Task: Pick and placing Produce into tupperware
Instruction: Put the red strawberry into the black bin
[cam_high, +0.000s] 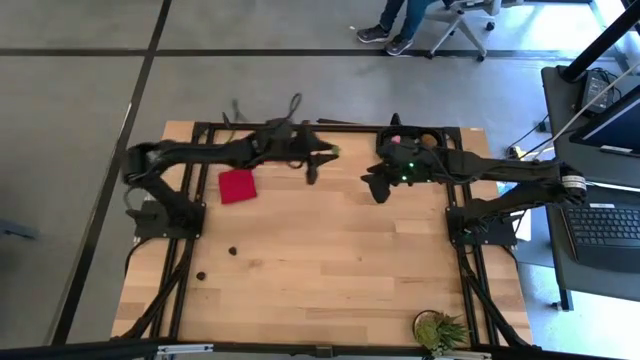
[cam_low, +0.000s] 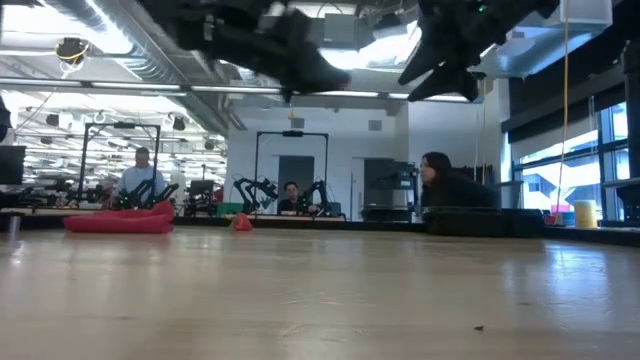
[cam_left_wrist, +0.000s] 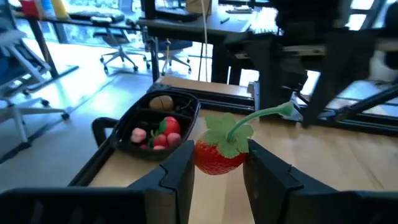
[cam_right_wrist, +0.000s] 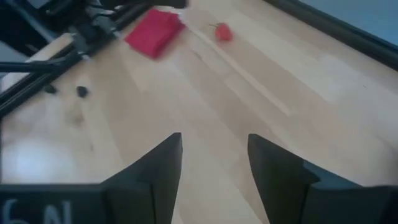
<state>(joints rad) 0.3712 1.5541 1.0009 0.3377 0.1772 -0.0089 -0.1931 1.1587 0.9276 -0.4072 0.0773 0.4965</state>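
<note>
We see a wooden table (cam_high: 330, 260) from above w/ two dark arms reaching in from either side, both stretched toward the far edge.

The left arm runs across the table's far side, held up off the surface. The left gripper (cam_left_wrist: 217, 171) is closed on a red strawberry (cam_left_wrist: 216, 155) w/ green leaves and a curling green stem; the fruit sits pinched between the two fingers (cam_left_wrist: 177, 174), raised above the wood.

Ahead of it, at the far edge near the right arm, is the black tupperware tray (cam_left_wrist: 127, 127). It holds several red and pink pieces plus one brown lump (cam_left_wrist: 161, 101).

The right arm comes in from the right, bent at the elbow, its wrist near the tray. The right gripper (cam_right_wrist: 214, 165) hangs above bare wood w/ fingers spread apart, holding nothing.

A red cloth (cam_high: 237, 186) lies flat below the left arm. Two small dark round pieces (cam_high: 232, 251) rest on the wood nearer the front left, well apart from the tray. A spiky green plant (cam_high: 440, 330) sits at the front right edge.
</note>
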